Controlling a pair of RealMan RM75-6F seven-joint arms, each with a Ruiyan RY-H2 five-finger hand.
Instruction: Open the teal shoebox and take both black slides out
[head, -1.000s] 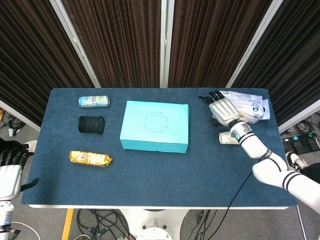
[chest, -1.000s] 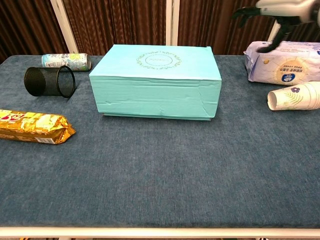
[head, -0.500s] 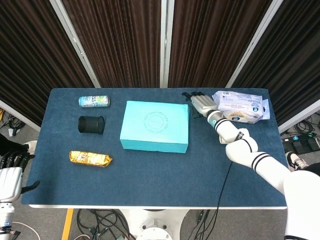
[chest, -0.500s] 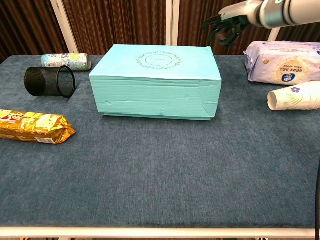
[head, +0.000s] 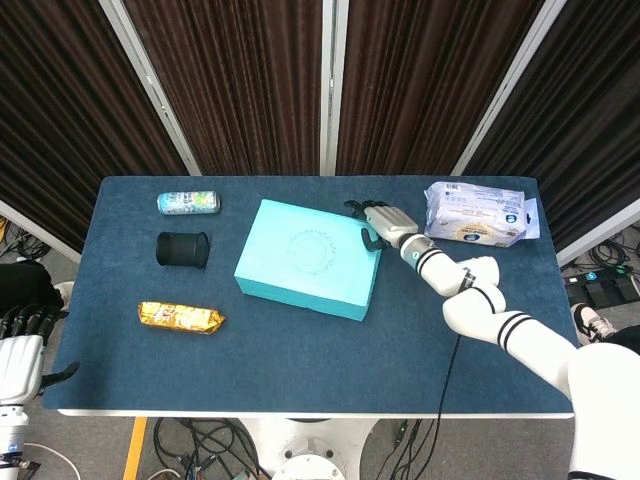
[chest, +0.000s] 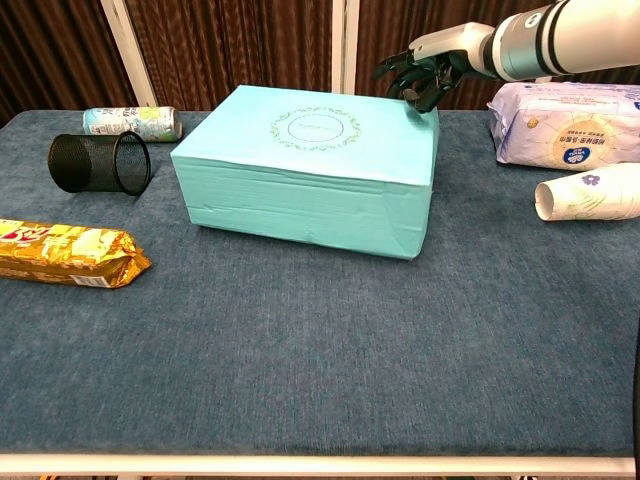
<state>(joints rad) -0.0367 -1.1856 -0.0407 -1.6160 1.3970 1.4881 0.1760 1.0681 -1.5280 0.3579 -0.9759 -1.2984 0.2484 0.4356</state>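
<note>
Two hands are showing, one at each side of the blue table. The left hand is hanging off the table's left edge, fingers loosely apart, holding nothing. Near the far-left corner a drink can is lying on its side, with a black mesh cup lying tipped over just in front of it and a gold snack packet sitting nearer the front-left edge. The teal shoebox is sitting closed at the table's middle, skewed to the table edges. The right hand is pressing curled fingertips against the box's far-right corner; whether it is actually gripping the lid, I cannot tell. Beyond it, a white wipes pack is lying by the far-right corner, with a paper cup lying on its side just in front of it.
</note>
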